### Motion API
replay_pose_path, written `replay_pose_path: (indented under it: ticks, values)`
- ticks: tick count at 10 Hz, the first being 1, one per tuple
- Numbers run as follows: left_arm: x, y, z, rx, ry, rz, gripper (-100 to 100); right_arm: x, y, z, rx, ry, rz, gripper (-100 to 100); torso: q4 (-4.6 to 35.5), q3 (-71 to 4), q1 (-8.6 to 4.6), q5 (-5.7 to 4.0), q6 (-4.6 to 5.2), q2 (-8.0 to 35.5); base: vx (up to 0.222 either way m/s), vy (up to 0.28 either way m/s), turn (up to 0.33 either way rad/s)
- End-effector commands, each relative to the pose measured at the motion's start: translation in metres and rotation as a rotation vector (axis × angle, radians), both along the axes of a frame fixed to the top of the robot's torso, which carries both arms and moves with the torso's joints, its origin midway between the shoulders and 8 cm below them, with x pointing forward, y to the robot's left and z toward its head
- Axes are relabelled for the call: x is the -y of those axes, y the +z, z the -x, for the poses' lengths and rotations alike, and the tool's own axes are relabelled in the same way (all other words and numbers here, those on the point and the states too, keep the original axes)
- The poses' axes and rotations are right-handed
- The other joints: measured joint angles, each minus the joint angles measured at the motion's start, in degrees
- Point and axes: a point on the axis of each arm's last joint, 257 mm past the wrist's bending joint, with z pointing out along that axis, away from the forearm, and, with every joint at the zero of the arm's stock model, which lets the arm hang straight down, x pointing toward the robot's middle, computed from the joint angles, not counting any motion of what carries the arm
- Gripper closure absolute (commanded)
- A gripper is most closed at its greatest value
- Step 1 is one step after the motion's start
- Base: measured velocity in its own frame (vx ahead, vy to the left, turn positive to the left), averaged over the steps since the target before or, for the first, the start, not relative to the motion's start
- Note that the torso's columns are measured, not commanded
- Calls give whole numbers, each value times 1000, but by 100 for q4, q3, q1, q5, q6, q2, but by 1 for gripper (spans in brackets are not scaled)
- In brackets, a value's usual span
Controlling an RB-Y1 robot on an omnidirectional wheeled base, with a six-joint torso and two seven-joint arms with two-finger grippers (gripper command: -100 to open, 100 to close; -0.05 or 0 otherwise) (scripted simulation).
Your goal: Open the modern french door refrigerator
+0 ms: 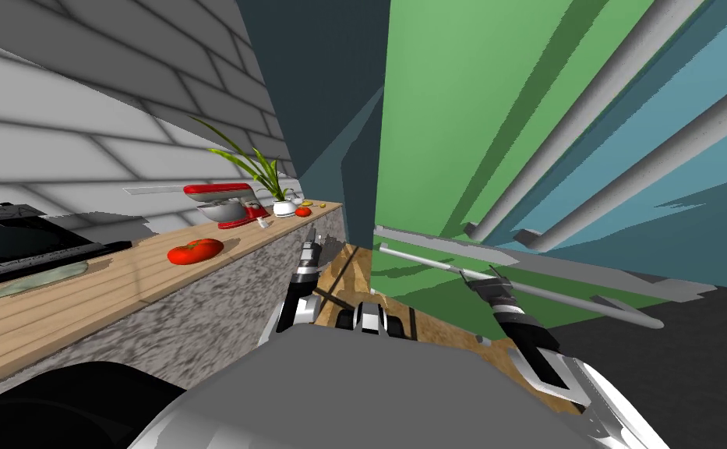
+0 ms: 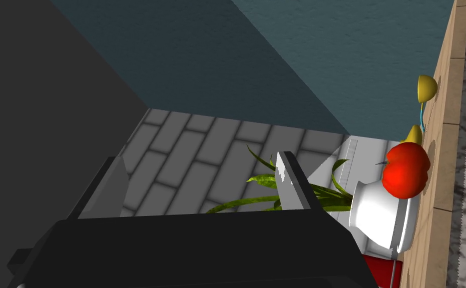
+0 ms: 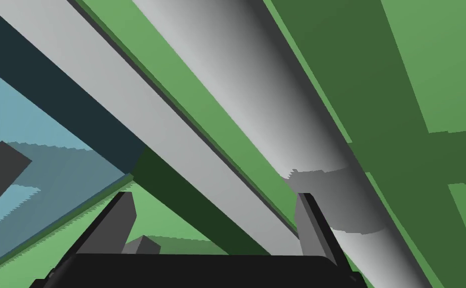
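my right gripper (image 3: 217, 220) is sitting open, holding nothing, by the round grey handle (image 3: 296, 115) on the flat green fridge door (image 3: 426, 65). my left gripper (image 2: 202, 187) is hanging open too.

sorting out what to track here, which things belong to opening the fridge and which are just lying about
For the job: green refrigerator door; its grey handle bar; right hand, open by the handle.

Just lying about: tomato, red stand mixer and potted plant, all on the wooden counter; left hand, open, near the counter.
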Motion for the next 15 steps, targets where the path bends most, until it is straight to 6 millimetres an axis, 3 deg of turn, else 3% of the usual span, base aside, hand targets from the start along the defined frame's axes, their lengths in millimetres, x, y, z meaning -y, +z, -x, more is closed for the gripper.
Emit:
replay_pose_path:
  ticks: [1,7,9,10,15]
  values:
    - [0,0,0,0,0,0,0,15,-22,8,-71,-36,75,-100,-2,0,-5,-5,-1,-2,34,109,-31]
    - [0,0,0,0,0,0,0,57,-48,25,-198,-96,273,-100,73,62,80,77,31,124,62,93,-9]
    - [0,0,0,0,0,0,0,52,-48,24,-188,-92,257,-100,72,61,56,70,31,122,11,28,-3]
    - [0,0,0,0,0,0,0,52,-48,24,-187,-92,257,100,71,58,50,67,31,117,0,0,0]
    - [0,0,0,0,0,0,0,58,-40,28,-185,-83,271,100,56,50,61,45,17,95,-146,68,-37]
